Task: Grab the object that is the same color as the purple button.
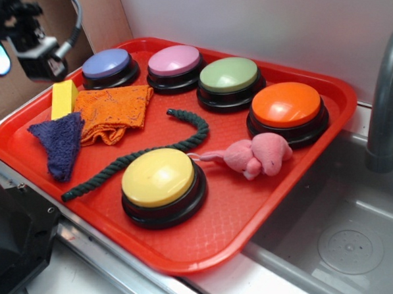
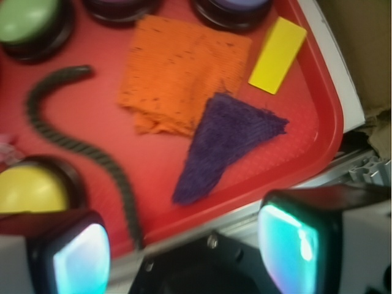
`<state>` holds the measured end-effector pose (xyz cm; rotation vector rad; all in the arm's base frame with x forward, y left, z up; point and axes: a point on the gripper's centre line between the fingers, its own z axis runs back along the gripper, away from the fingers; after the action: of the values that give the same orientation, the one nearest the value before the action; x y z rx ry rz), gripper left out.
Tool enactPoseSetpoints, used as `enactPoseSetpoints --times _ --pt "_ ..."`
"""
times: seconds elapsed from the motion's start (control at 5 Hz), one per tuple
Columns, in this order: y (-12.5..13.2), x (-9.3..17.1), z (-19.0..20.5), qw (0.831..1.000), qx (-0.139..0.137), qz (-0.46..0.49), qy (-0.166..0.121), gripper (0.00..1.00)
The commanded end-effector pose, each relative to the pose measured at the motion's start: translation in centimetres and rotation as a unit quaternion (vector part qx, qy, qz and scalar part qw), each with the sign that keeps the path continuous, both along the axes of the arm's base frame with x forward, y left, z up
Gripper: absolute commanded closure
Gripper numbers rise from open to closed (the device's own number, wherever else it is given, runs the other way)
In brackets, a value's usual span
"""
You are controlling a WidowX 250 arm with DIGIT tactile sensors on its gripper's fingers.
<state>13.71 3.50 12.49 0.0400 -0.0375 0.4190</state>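
One red plastic tray fills most of the exterior view, resting on a steel sink edge, with one grey faucet pipe at the right edge of the frame. Five domed buttons on black bases sit on the tray: one yellow button at lower center, one orange button at the right, one green button at upper center, one pink-lilac button beside it, and one purple button at the upper left. One dark green rope curves across the tray's middle. One orange knitted cloth lies left of center. One pink plush toy lies right of the yellow button. One dark purple knitted cloth, folded to a triangle, lies at the tray's left edge, its corner overlapping the orange cloth. One yellow block stands just above it.

One gripper hangs above the tray's left rim; in the wrist view its two fingers stand spread apart with nothing between them.
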Motion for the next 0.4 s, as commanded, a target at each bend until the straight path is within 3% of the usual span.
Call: enactPoseSetpoints --times 0.0,0.2 --pt "2.5 -0.3 -4.5 0.995 0.037 0.086 -0.018 0.00" --pt "3.8 -0.5 -6.5 0.993 0.044 0.109 -0.025 0.00"
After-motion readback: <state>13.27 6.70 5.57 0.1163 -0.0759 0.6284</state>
